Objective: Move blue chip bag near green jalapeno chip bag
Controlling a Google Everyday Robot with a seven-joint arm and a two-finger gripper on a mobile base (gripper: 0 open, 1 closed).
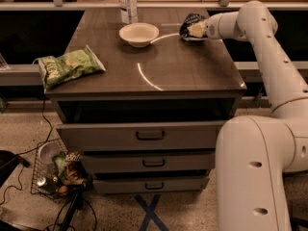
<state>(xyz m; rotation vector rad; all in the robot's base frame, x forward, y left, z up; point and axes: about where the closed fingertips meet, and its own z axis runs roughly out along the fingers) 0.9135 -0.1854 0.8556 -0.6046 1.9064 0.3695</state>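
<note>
The blue chip bag [190, 22] is a dark navy foil bag at the far right of the tabletop. My gripper [196, 30] reaches in from the right and sits right at the bag, covering part of it. The green jalapeno chip bag [69, 65] lies flat at the table's front left corner, far from the blue bag.
A white bowl [138, 34] sits at the back middle of the brown drawer table [154, 76], just left of the blue bag. A clear plastic bottle [127, 3] stands behind the bowl. A wire basket [55, 174] of items sits on the floor at the lower left.
</note>
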